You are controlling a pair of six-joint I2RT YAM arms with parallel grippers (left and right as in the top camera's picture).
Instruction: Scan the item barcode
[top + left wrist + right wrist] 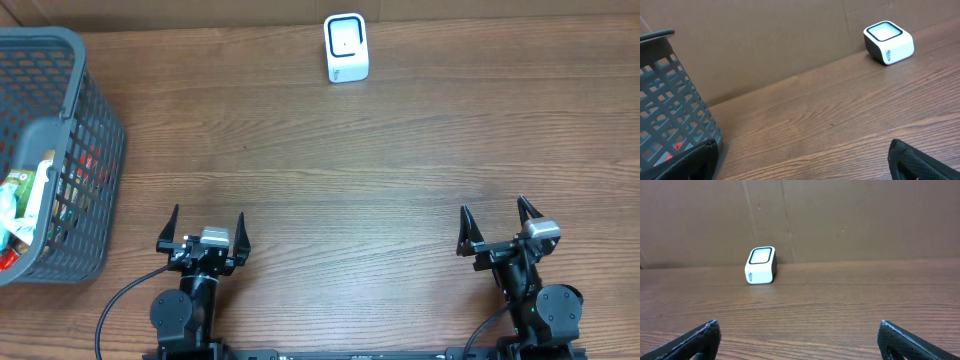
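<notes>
1. At the far left we see one grey mesh basket (100,140), partly cut off by the frame edge; inside it lie several packaged items (22,195) (we cannot count them through the mesh, nor make out any barcode).
2. Next comes the left gripper (205,226), one of two; its two fingers stand wide apart with nothing between them; it sits near the basket's lower corner, not touching it.
3. Past the middle, at the far edge of the one wooden table (350,170), stands a single white scanner (346,47) with a dark-rimmed window; it is just beside the cardboard wall, well apart from both arms.
4. At the right we find the right gripper (495,222); its two fingers are also spread wide, gripping nothing, over the wood.
</notes>
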